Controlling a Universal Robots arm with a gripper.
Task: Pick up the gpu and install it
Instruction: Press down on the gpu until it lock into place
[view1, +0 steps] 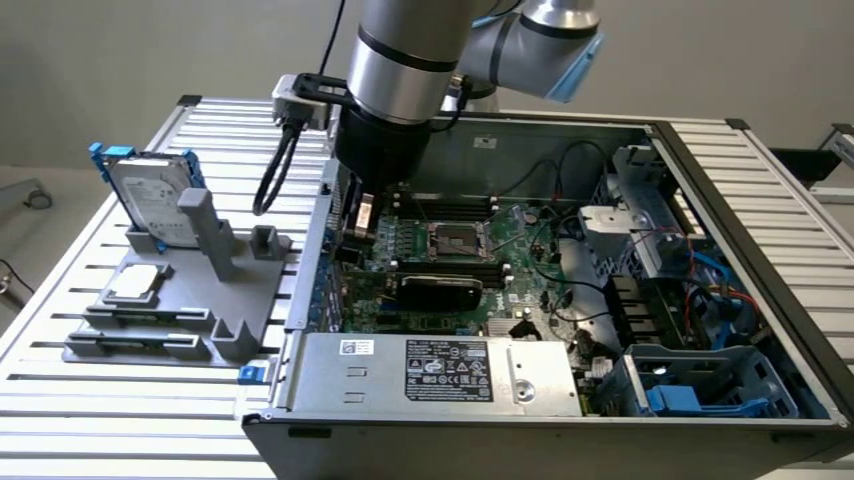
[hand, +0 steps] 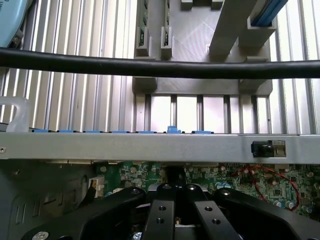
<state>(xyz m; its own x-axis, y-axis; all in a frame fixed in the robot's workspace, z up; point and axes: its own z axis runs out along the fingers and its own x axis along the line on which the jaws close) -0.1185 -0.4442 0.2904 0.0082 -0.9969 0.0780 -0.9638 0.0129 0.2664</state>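
I see the open computer case (view1: 694, 150) on the desk (view1: 80, 400), with the motherboard (view1: 454, 260) inside it. The gpu (view1: 441, 291) sits on that motherboard. A fixture (view1: 174, 300) carrying the hard drive (view1: 150, 195) stands just beside the case, on the exterior view's left.

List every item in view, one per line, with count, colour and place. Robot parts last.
gpu: one, black shroud up, lying on the motherboard inside the case.
motherboard: one, green, on the case floor.
computer case: one, grey, open, on the slatted table.
power supply: one, silver with black label, at the case's near edge.
hard drive: one, silver with blue rails, upright in the grey holder.
holder: one, grey, on the exterior view's left.
table: one, metal slats.
gripper: one, black, inside the case above the motherboard.
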